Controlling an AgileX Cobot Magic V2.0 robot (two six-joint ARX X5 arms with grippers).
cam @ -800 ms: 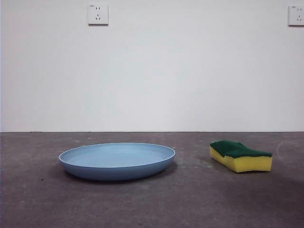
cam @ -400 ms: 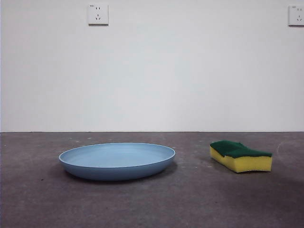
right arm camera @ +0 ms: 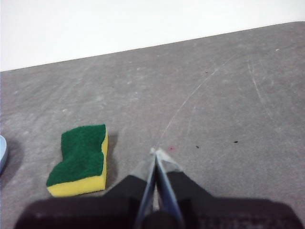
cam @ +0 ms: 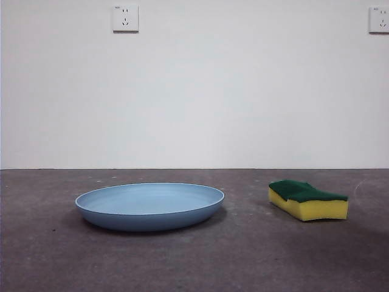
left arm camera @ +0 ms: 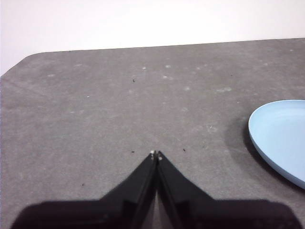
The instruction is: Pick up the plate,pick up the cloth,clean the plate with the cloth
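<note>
Front view: light-blue plate (cam: pixel 149 205) and sponge (cam: pixel 308 199) apart on tabletop (cam: pixel 243 255); left end effector (left arm camera: pixel 156 154) and right end effector (right arm camera: pixel 155 152) closed, empty.

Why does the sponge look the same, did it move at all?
No. The sponge sits in the same spot beside the plate, below the right wall socket, as before.

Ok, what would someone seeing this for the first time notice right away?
The light-blue plate lying flat on the dark grey table, left of centre. Then the yellow sponge to its right, green side up, apart from the plate. Neither the left gripper nor the right gripper holds anything.
</note>
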